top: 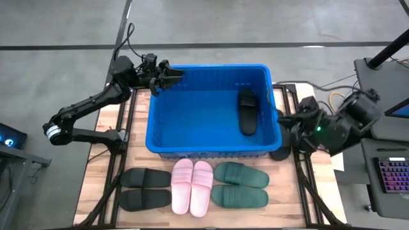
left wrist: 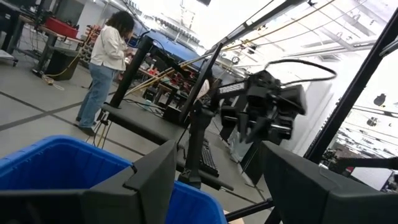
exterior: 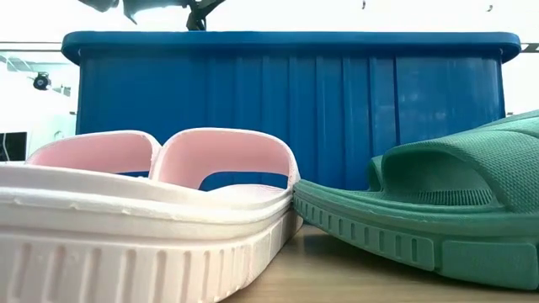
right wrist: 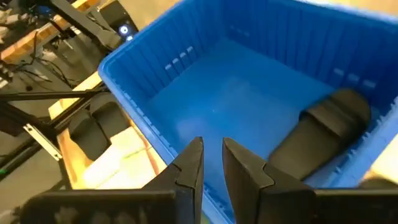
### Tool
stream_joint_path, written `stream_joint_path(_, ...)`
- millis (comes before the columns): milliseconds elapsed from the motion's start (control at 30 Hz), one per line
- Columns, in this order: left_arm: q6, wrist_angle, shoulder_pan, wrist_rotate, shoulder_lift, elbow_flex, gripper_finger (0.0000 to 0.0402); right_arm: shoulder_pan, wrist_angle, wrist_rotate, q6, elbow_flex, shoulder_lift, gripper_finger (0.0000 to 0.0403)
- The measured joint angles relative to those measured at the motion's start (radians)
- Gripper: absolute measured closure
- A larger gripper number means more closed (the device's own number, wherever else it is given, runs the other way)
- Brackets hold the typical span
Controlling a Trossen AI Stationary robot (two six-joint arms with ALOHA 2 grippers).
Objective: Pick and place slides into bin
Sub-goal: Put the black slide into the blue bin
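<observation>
One black rubber slide sandal (top: 247,111) is lying inside the large bright blue plastic bin (top: 165,142), toward its right wall; the right wrist view is showing the same sandal against that wall, and the rest of the bin floor is looking bare. That single sandal appears to be all that is done so far.

In front of the bin, on the wooden table (top: 96,185), most of the remaining slides are waiting in a row: a black pair (top: 144,189) on the left, a light pink pair (top: 192,185) in the middle and a dark green pair (top: 240,184) on the right, all lying flat and close beside one another. Another black slide is also sitting just outside the bin's front right corner.

The left gripper (top: 167,76) is hovering over the bin's back left corner with its fingers spread and nothing between them. The right gripper (right wrist: 212,159) is hanging over the bin's right side, its fingers drawn nearly together and grasping nothing. Judging by this, most of the task is remaining: seven visible sandals are awaiting transfer.
</observation>
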Motion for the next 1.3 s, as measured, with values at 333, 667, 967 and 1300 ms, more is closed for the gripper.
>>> stream_joint_path(333, 0.000, 0.000, 0.000, 0.001, 0.000, 0.000, 0.0185, -0.057, 0.001, -0.228, -0.179, -0.188, -0.258, 0.0352)
stream_joint_path(667, 0.000, 0.001, 0.000, -0.006, 0.000, 0.000, 0.0185, -0.078, 0.001, -0.429, -0.328, -0.427, -0.481, 0.0352)
stream_joint_path(967, -0.002, 0.001, 0.000, -0.015, 0.000, 0.000, 0.0185, -0.078, 0.000, -0.593, -0.537, -0.644, -0.554, 0.0345)
stream_joint_path(1300, -0.003, 0.001, 0.000, -0.039, 0.000, 0.000, 0.0185, -0.078, 0.001, -0.608, -0.542, -0.825, -0.526, 0.0258)
